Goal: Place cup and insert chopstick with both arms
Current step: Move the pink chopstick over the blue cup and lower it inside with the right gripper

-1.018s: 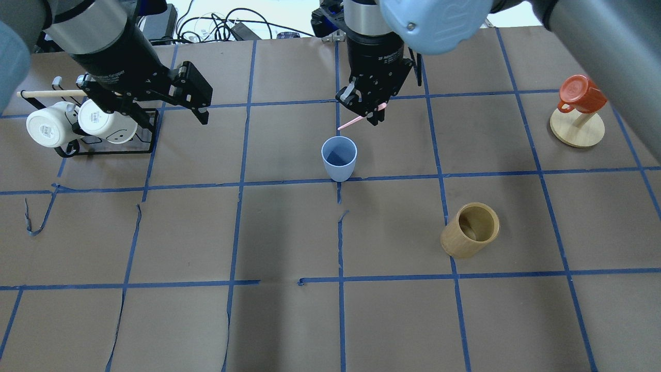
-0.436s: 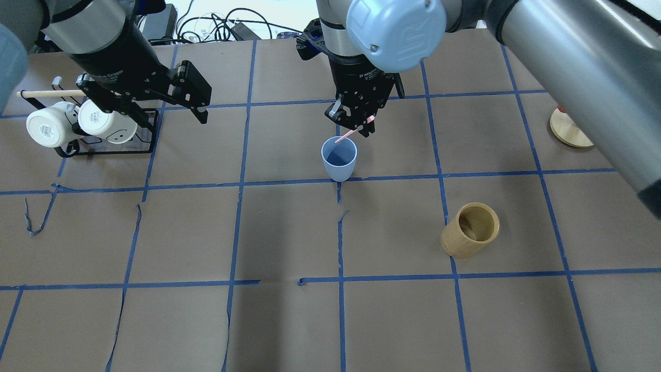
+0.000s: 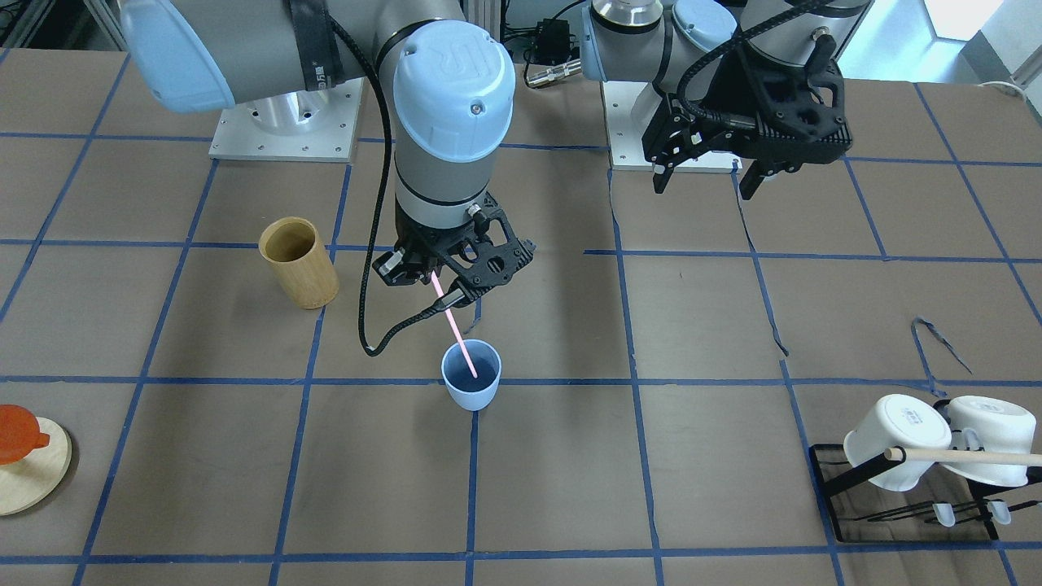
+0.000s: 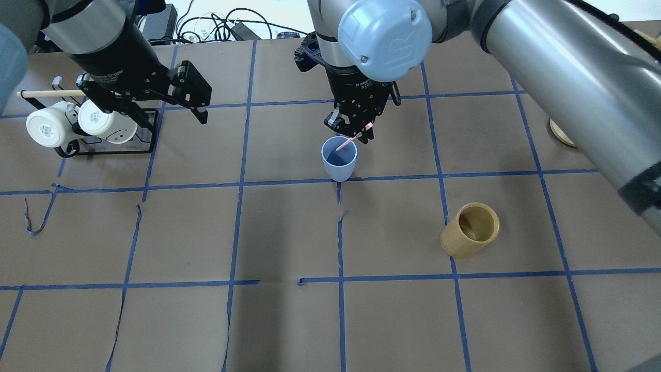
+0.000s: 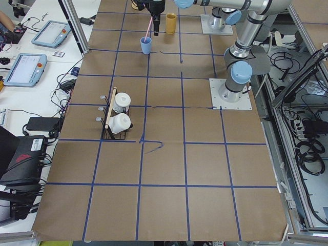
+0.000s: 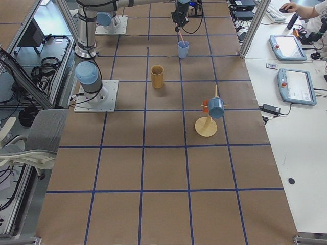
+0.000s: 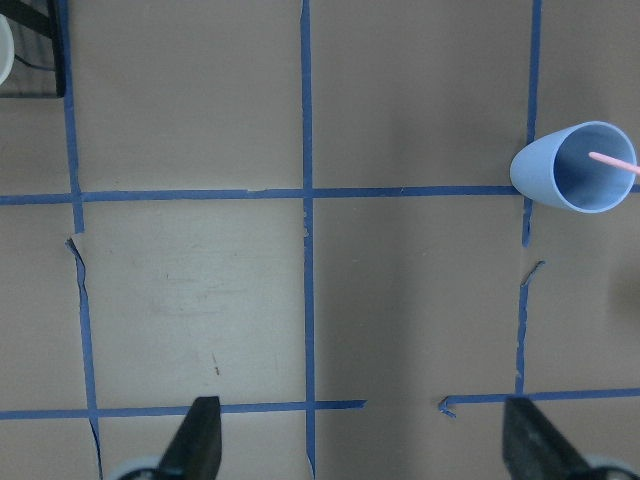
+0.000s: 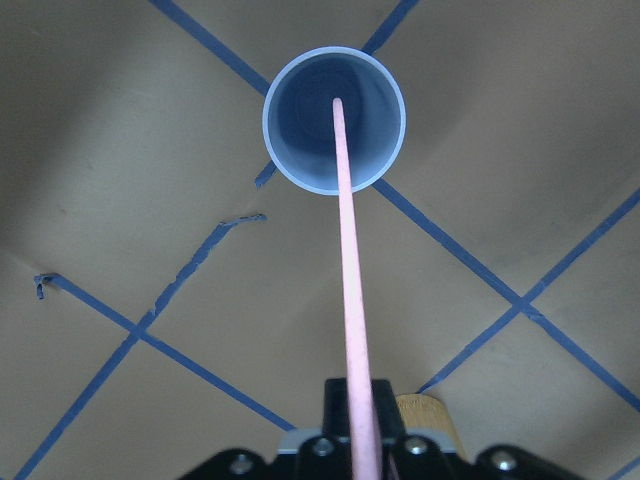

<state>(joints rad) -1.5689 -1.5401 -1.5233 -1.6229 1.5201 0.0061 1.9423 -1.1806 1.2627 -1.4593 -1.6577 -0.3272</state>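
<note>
Brown paper taped in a blue grid is covering the table (image 4: 289,320). The left gripper (image 3: 702,185) is hanging wide and empty, well apart. The right gripper (image 4: 351,135) is pinching the tilted chopstick (image 3: 456,330), whose tip is reaching into the upright cup (image 4: 339,157) mid-table. Insertion seems under way; the next move likely calls for lowering, then releasing gently.
</note>
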